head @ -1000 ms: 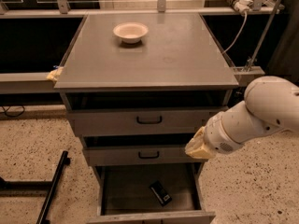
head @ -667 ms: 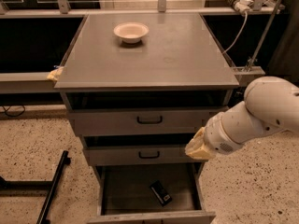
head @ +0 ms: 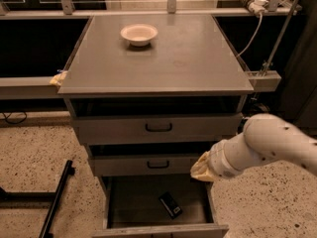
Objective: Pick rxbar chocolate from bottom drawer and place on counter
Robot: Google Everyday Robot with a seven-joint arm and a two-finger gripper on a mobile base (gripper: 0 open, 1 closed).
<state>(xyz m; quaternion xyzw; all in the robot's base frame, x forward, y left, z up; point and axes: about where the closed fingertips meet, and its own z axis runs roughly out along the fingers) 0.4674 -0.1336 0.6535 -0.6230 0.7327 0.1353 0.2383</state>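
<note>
— Where the white arm ends, how is the pale tool placed?
— Over the right edge of the open lowest grey metal drawer; whether spread or pressed together cannot be told.
— And the small flat black wrapped bar?
— It is seen on that drawer's floor, apart from the tool. A round white bowl is set on the flat grey desk.
</note>
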